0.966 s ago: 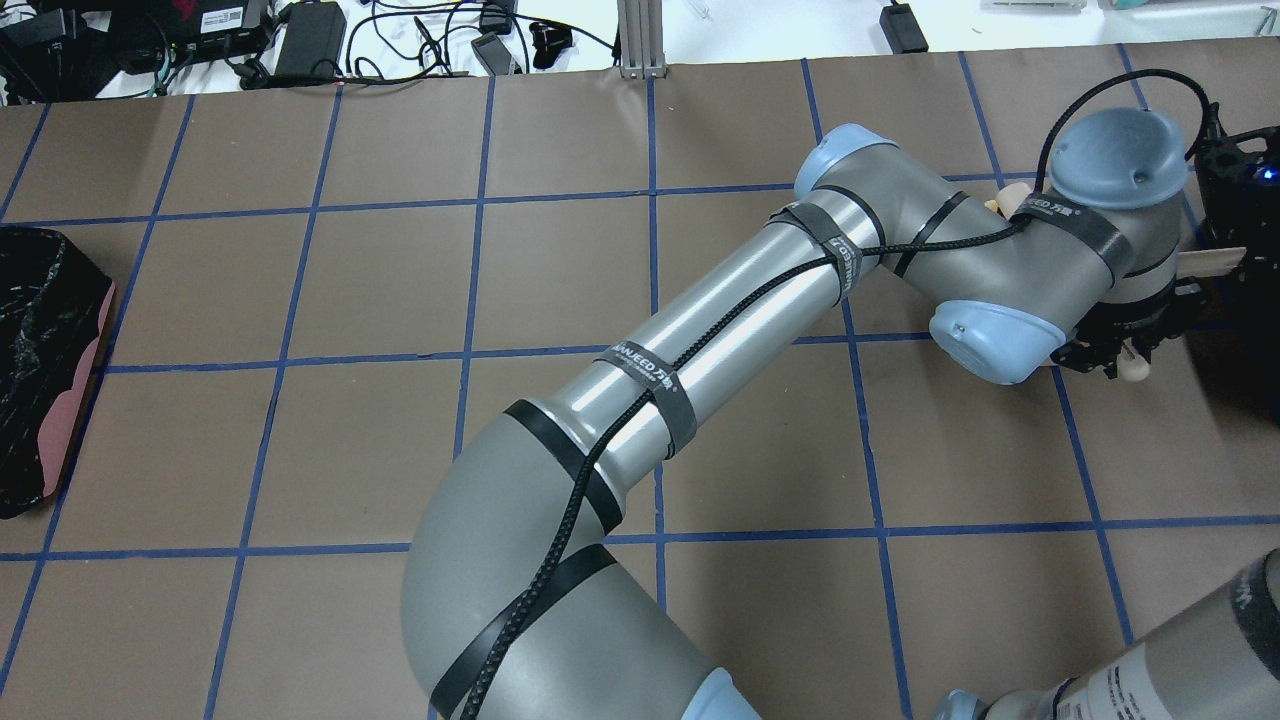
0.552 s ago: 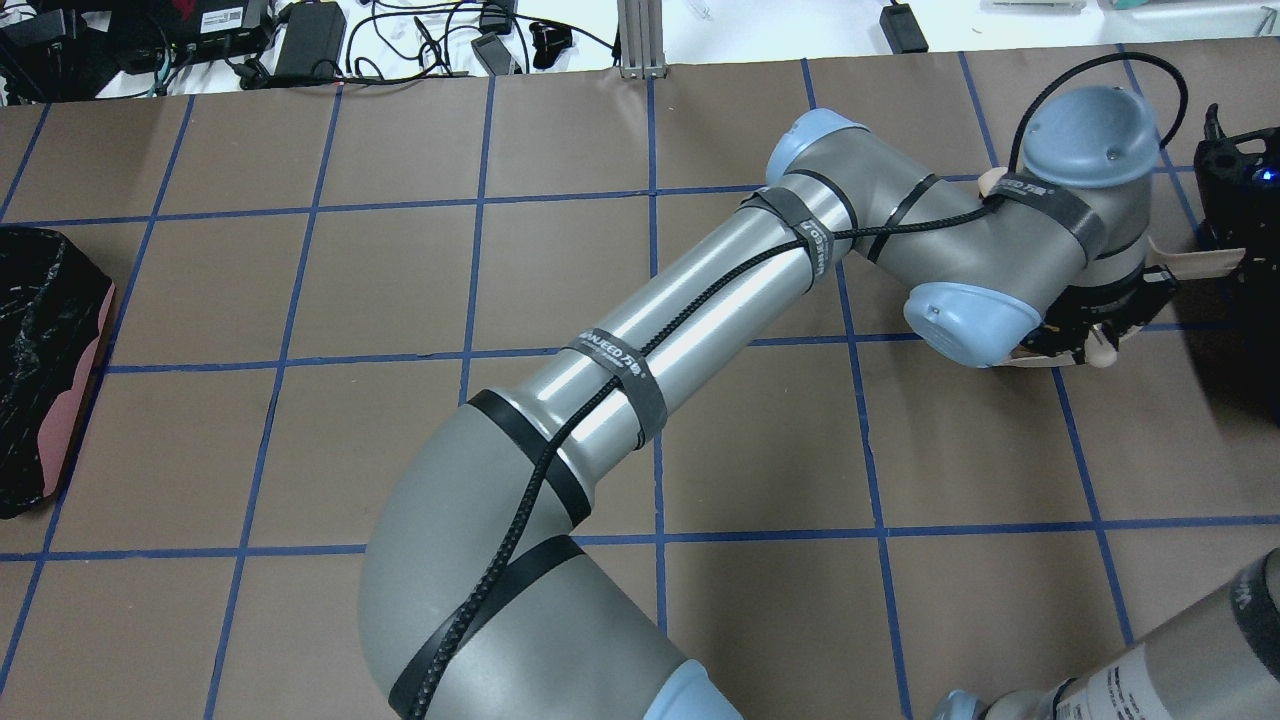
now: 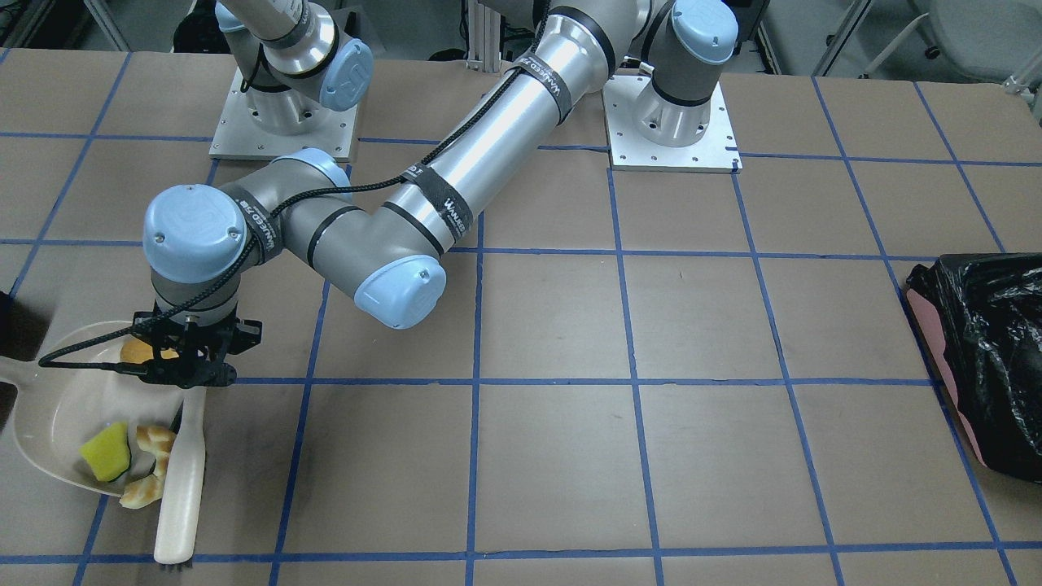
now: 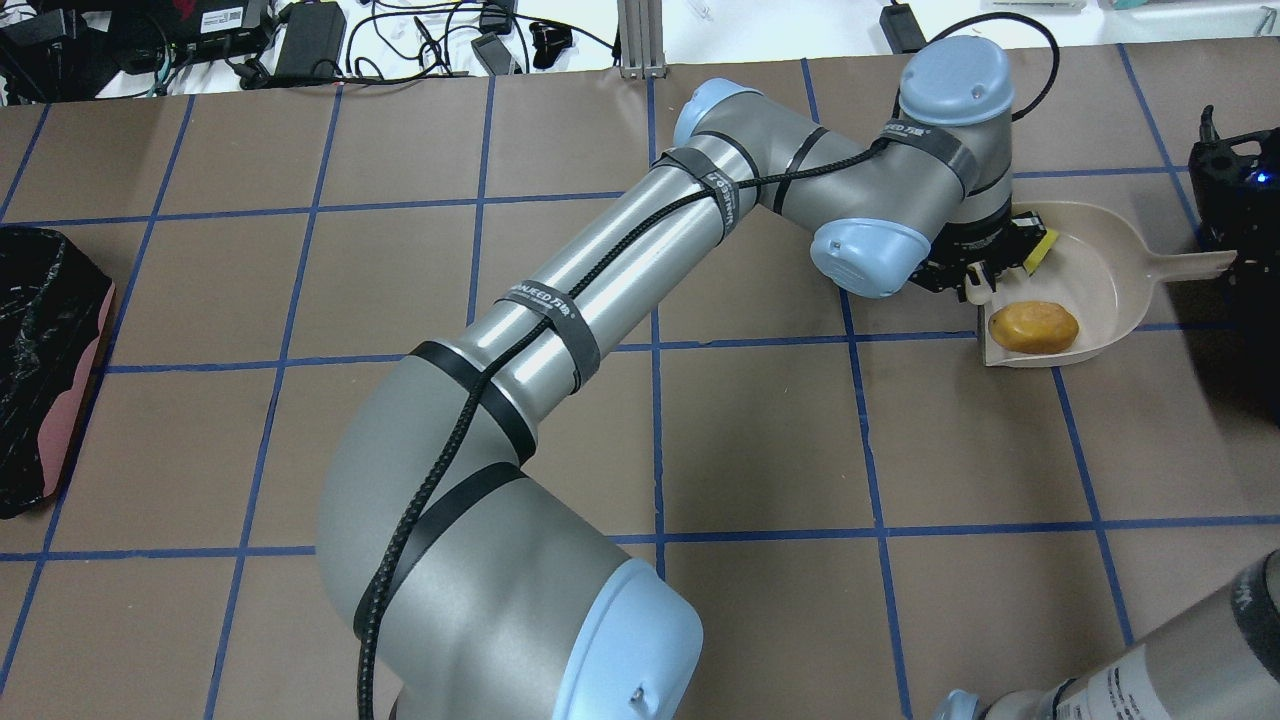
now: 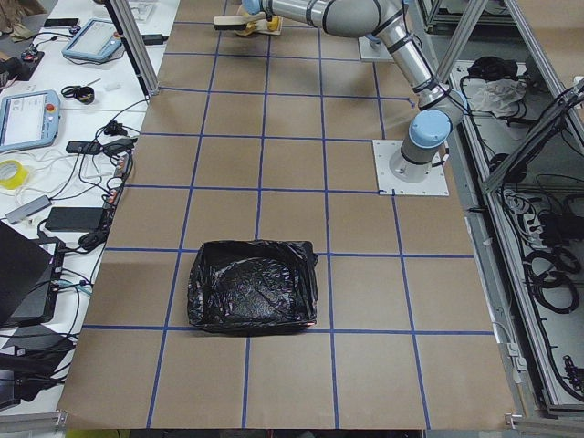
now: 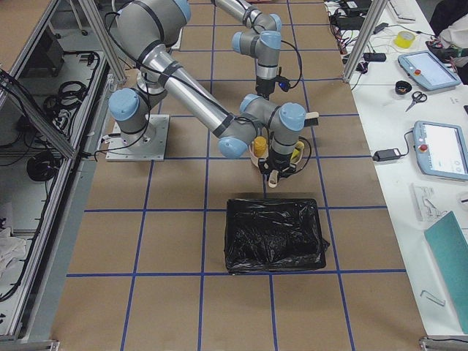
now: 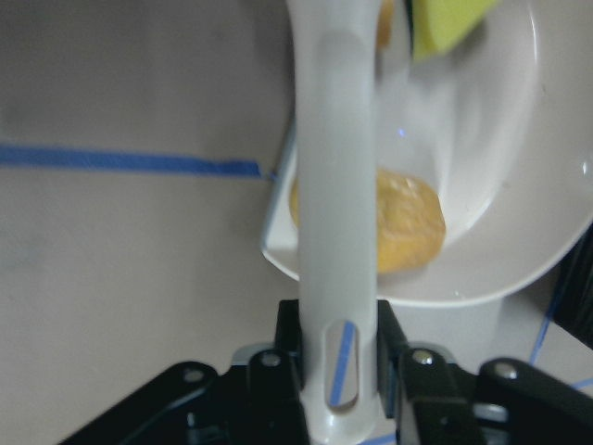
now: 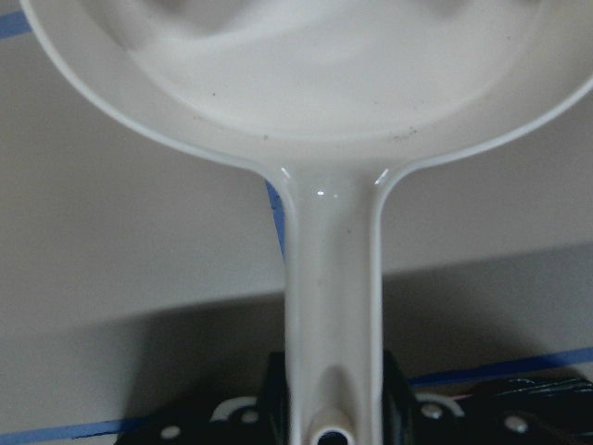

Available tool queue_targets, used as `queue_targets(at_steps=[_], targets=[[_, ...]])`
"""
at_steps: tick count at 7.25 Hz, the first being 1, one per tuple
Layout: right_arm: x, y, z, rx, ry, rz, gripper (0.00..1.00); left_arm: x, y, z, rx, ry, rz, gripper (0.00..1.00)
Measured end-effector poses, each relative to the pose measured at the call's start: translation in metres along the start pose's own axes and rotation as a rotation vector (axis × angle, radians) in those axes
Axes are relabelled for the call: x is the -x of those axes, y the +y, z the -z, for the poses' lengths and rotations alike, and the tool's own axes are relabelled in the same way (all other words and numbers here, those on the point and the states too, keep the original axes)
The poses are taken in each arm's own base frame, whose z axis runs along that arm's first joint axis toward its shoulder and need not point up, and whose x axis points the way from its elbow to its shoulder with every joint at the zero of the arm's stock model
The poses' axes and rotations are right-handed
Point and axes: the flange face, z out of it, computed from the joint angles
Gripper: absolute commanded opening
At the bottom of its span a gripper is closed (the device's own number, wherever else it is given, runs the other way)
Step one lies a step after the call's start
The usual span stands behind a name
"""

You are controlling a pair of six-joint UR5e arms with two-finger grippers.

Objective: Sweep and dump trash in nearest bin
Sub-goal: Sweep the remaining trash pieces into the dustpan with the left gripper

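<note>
My left gripper [image 7: 338,375] clamps the brush [image 7: 338,185], right gripper [image 8: 329,413] the dustpan [image 8: 329,278] handle. The pastry [image 3: 145,491] beyond my left fingers [image 7: 289,348] looks half over the lip and might roll off when I lift.

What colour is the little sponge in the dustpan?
The sponge is yellow; front-facing view shows it best.

Glossy golden-brown crust on the roll [image 4: 1034,327]; porous matt yellow foam for the sponge [image 3: 104,461]. Smooth, faintly shiny cream plastic on dustpan [image 4: 1098,268] and brush [image 3: 183,476]. Crinkled glossy black plastic bag [image 5: 253,283]; matt brown paper over the table [image 4: 750,440]; satin grey metal arm tube [image 4: 620,270].
</note>
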Motion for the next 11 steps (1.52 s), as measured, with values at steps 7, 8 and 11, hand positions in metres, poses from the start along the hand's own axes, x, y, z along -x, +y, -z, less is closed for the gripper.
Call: queue_targets(at_steps=[7, 8, 11], targets=[[0.002, -0.001, -0.002, -0.003, 0.000, -0.001, 0.00, 0.025, -0.017, -0.051, 0.015, -0.077, -0.137, 0.00], [0.002, -0.001, -0.002, -0.002, 0.002, -0.004, 0.00, 0.020, -0.009, -0.056, 0.022, -0.074, -0.112, 0.00], [0.001, -0.001, -0.001, -0.001, 0.005, -0.007, 0.00, -0.017, 0.034, -0.063, 0.052, -0.035, -0.101, 0.00]])
